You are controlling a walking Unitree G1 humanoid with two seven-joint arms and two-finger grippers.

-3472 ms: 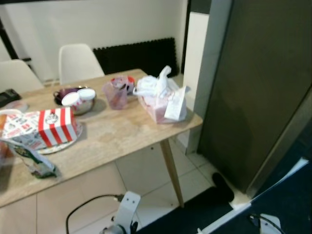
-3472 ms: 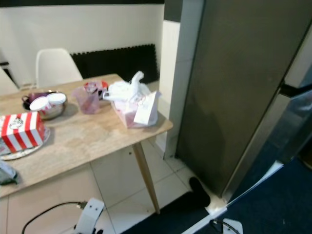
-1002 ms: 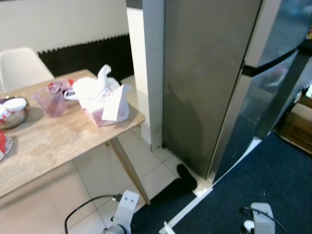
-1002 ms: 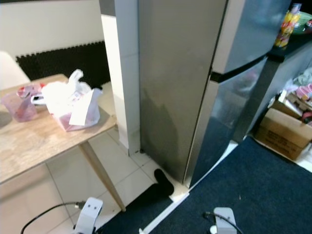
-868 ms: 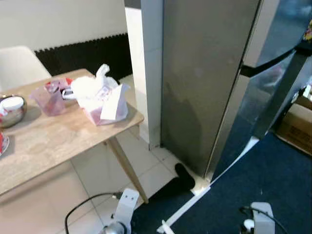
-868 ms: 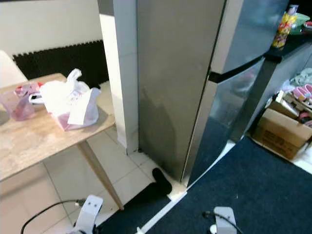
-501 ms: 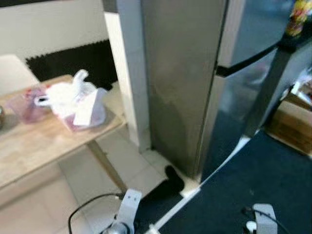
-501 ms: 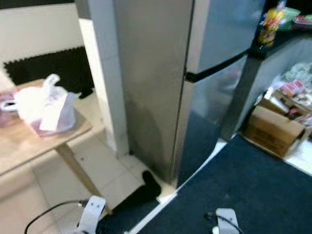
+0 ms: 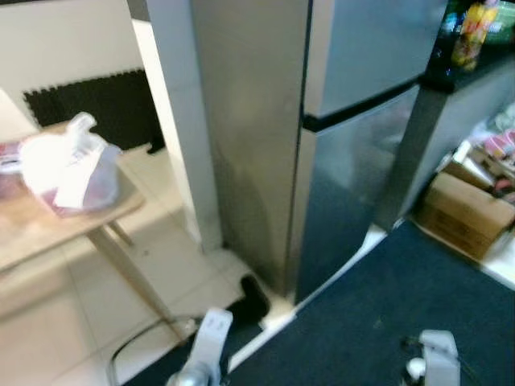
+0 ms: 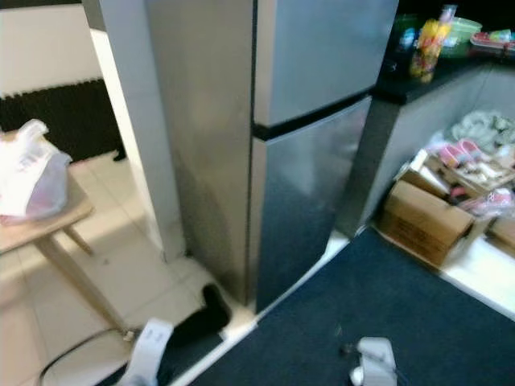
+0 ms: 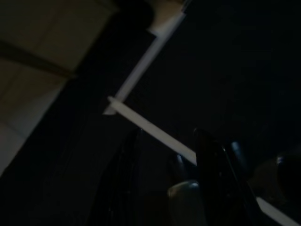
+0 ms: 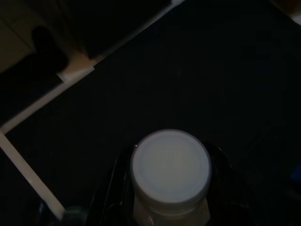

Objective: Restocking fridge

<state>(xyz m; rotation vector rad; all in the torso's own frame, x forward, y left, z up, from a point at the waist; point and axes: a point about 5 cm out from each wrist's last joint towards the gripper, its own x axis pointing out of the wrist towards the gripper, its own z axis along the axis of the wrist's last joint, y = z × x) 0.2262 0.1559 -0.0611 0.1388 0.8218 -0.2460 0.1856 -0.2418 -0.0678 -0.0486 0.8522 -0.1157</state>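
Note:
The silver two-door fridge (image 10: 310, 88) stands straight ahead, both doors closed, a black seam between the upper and lower door (image 10: 299, 205). In the dim right wrist view my right gripper (image 12: 169, 169) is shut on a container with a round white lid (image 12: 170, 165), held low over the dark carpet. In the very dark left wrist view my left gripper (image 11: 167, 134) has a rounded object between its two black fingers (image 11: 211, 165). Both silver arms (image 9: 205, 350) hang at the bottom of the eye views.
A wooden table (image 9: 32, 229) with a white plastic bag (image 9: 64, 165) stands at the left on pale tiles. A black object (image 10: 201, 315) lies at the fridge's foot. Dark blue carpet (image 10: 362, 297) lies ahead. A cardboard box (image 10: 418, 219) and a counter with bottles (image 10: 426, 40) are at the right.
The whole view has swung to the right: the table has slid to the left edge, and the fridge's front, the counter and the cardboard box have come into view. Nothing itself has moved.

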